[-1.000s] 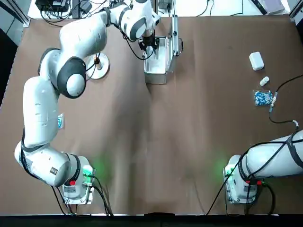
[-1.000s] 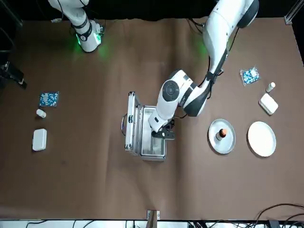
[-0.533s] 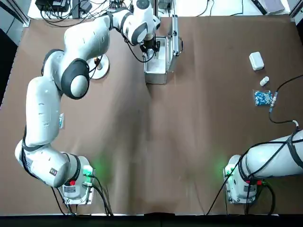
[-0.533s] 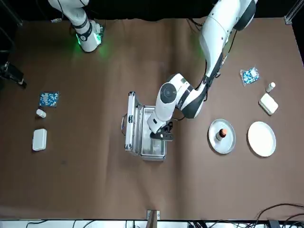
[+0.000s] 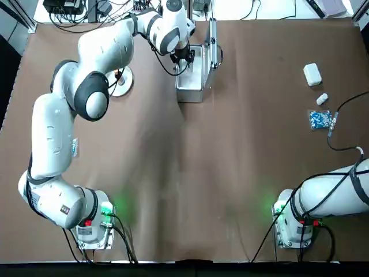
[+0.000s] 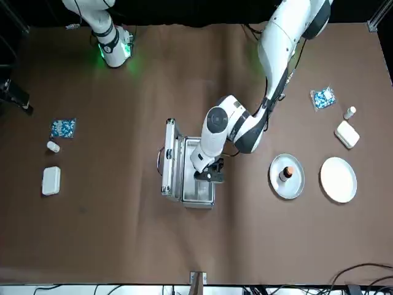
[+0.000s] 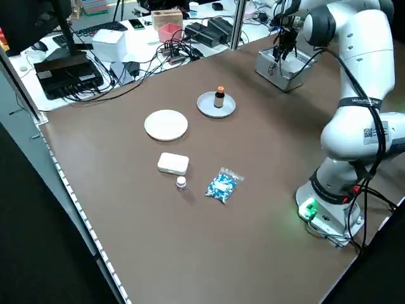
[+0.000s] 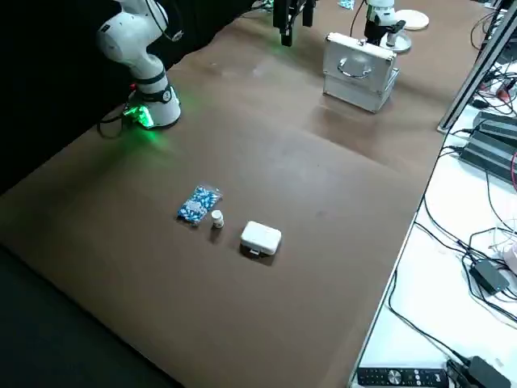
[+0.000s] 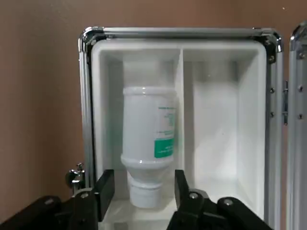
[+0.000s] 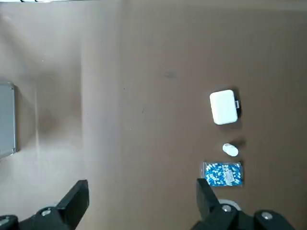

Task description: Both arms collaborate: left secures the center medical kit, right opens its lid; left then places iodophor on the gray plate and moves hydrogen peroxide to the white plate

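Note:
The silver medical kit (image 5: pixel 192 81) stands open at the table's far centre, its lid (image 5: pixel 213 49) upright. My left gripper (image 9: pixel 139 189) reaches into the kit, open, its fingers (image 9: pixel 104 188) on either side of the cap of the whitish hydrogen peroxide bottle (image 9: pixel 148 129), which lies in one compartment. The other compartment shows nothing. The brown iodophor bottle (image 6: pixel 286 174) stands on the gray plate (image 6: pixel 276 184). Beside it lies the white plate (image 6: pixel 338 179), bare. My right gripper (image 10: pixel 141 199) hangs open, high over the table's right side, holding nothing.
A rounded white box (image 6: pixel 51 180), a small bottle (image 6: pixel 53 146) and a blue packet (image 6: pixel 62 128) lie on my right side. A like set, box (image 6: pixel 347 134), bottle (image 6: pixel 350 112) and packet (image 6: pixel 323 97), lies on my left near the plates. Cables run beyond the far edge.
The left arm shifted its elbow and brought the gripper a little deeper into the kit a second ago. Since half a second ago it has hardly moved. The right arm stays still.

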